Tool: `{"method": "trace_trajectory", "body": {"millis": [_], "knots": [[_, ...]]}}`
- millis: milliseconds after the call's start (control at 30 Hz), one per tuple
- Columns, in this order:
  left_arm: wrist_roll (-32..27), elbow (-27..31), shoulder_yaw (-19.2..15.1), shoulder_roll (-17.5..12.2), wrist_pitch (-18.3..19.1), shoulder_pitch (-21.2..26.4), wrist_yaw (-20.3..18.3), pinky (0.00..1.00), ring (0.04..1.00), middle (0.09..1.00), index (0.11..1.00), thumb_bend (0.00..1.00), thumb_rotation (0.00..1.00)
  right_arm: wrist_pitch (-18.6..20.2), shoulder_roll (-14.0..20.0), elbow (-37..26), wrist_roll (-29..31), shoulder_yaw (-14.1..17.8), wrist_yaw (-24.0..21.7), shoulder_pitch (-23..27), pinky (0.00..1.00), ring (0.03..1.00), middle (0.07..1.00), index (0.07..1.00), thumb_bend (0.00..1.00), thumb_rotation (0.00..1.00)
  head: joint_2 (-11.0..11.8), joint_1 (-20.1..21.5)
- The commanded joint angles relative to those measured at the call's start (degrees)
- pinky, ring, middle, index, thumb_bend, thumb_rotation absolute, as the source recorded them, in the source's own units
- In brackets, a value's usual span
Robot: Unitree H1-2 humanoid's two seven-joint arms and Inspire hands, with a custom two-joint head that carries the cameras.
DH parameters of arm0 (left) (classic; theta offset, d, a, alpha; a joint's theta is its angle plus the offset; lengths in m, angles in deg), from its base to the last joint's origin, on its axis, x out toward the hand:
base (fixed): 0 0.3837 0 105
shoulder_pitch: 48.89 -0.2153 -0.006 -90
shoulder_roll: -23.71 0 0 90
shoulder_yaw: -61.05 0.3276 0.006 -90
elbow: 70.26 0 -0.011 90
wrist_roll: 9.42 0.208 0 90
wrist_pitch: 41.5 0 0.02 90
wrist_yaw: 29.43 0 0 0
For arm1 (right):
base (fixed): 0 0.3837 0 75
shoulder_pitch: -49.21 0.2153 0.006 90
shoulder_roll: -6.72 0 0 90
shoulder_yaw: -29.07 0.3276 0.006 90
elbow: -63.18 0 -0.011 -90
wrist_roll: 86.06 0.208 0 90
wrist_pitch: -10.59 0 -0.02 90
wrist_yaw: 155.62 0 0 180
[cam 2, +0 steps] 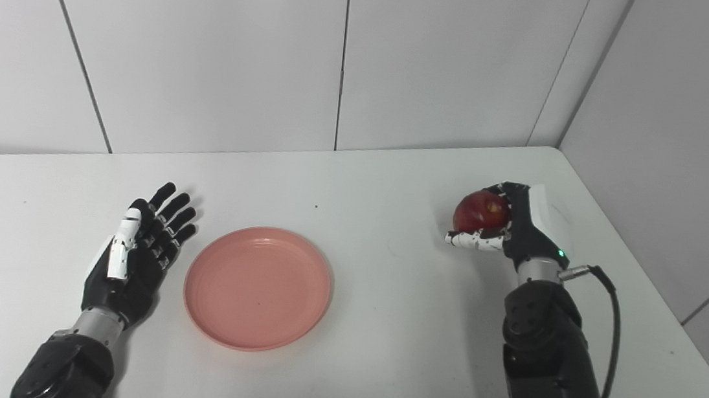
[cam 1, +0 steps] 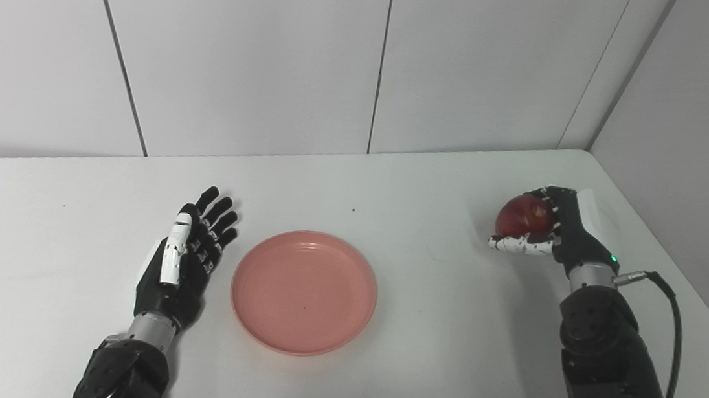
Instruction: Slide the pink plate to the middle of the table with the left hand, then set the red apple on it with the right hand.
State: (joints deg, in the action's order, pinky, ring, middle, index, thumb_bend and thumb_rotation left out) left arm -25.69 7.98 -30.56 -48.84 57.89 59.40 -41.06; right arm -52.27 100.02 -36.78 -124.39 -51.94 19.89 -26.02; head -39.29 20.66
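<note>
Left eye view: red apple (cam 1: 522, 217) is grasped by right hand (cam 1: 553, 228); pink plate (cam 1: 304, 292) is seen just beside released left hand (cam 1: 185, 257).

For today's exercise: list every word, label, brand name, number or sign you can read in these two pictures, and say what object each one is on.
None: no readable text in either view.
The pink plate, red apple, white table and wall panels are all unmarked.
The right hand shows only a small green light, not a character; the left hand bears no lettering.
</note>
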Motion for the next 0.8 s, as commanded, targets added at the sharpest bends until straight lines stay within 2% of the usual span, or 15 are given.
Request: {"method": "trace_trajectory", "body": {"millis": [0,267,567,700,767], "knots": [[0.6,-0.4,0.3,0.4,0.9,-0.6,0.8,0.95,0.934,0.930,0.917,0.39,1.00,-0.4,1.7,-3.4,-0.4,-0.1,0.4,2.0,0.37,0.431,0.484,0.486,0.51,0.13,0.0,0.0],[0.6,-0.6,0.5,0.9,0.4,-0.7,0.6,0.96,0.946,0.942,0.926,0.38,1.00,-0.2,0.7,-9.2,-3.0,-2.5,-3.5,4.4,0.39,0.436,0.492,0.487,0.51,0.13,0.3,-1.1],[1.7,-1.6,1.4,1.6,-1.2,-0.5,1.1,0.96,0.943,0.940,0.924,0.37,1.00,-0.2,-3.4,-10.9,-7.0,-6.0,-8.8,9.1,0.35,0.415,0.479,0.487,0.51,0.14,0.8,-4.4],[2.7,-0.8,1.8,2.0,-0.8,-0.8,1.9,0.95,0.941,0.937,0.920,0.35,1.00,-0.4,-5.5,-9.9,-6.3,-9.3,-9.1,11.7,0.31,0.386,0.460,0.486,0.51,0.13,0.7,-5.5],[2.8,-0.8,1.9,2.2,-0.8,-0.8,2.1,0.95,0.940,0.935,0.918,0.35,1.00,-1.0,-6.0,-9.0,-5.3,-11.1,-9.1,12.7,0.32,0.393,0.460,0.486,0.51,0.13,0.7,-6.2]]}}
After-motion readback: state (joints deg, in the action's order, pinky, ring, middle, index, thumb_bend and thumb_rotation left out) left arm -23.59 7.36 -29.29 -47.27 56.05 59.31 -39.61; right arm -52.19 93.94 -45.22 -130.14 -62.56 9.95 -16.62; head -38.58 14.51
